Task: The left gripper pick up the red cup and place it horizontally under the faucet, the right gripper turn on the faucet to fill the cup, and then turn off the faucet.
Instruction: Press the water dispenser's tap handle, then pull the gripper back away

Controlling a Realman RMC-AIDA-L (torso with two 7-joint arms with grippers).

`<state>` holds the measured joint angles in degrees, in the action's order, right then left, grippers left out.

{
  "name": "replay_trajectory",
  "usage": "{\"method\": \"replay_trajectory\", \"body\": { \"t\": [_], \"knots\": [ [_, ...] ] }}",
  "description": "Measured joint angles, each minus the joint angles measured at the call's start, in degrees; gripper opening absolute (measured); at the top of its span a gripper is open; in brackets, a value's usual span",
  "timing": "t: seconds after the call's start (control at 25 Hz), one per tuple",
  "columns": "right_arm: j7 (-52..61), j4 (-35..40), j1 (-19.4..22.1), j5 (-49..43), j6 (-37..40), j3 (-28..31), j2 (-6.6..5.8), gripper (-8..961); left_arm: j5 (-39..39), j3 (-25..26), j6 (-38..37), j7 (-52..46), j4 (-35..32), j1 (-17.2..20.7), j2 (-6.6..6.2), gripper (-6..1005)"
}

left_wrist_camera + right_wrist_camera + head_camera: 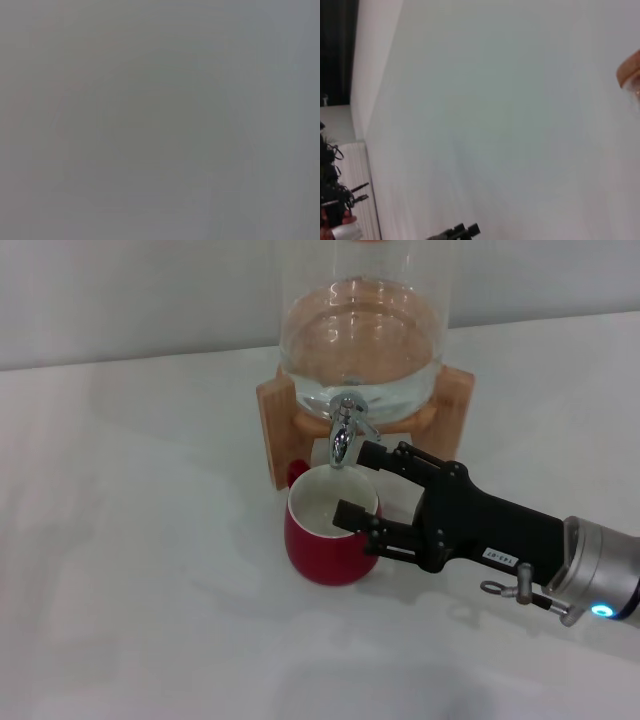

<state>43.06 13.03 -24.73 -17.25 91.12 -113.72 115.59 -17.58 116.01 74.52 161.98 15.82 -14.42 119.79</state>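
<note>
White table (pixel 130 540) carries a glass water jar (pixel 360 330) on a wooden stand (pixel 285 425). Right gripper (pixel 368 487), fingers spread, reaches beside the red cup (pixel 325 540), which stands upright under the faucet (pixel 345 430). Likely next: lift to the lever and press gently, keeping clear of the cup rim. Left gripper unseen.

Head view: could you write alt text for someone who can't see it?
A red cup stands upright under a chrome faucet on a glass water jar. The black right gripper reaches in beside the cup, jaws open near the faucet.
</note>
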Motion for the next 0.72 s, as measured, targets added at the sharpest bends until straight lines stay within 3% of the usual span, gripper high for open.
{"method": "replay_trajectory", "body": {
  "t": [0.72],
  "knots": [
    [0.0,2.5,-0.6,0.0,-3.8,-1.4,0.14,838,0.0,0.0,0.4,0.0,-1.4,-0.7,-0.08,864]
  ]
}}
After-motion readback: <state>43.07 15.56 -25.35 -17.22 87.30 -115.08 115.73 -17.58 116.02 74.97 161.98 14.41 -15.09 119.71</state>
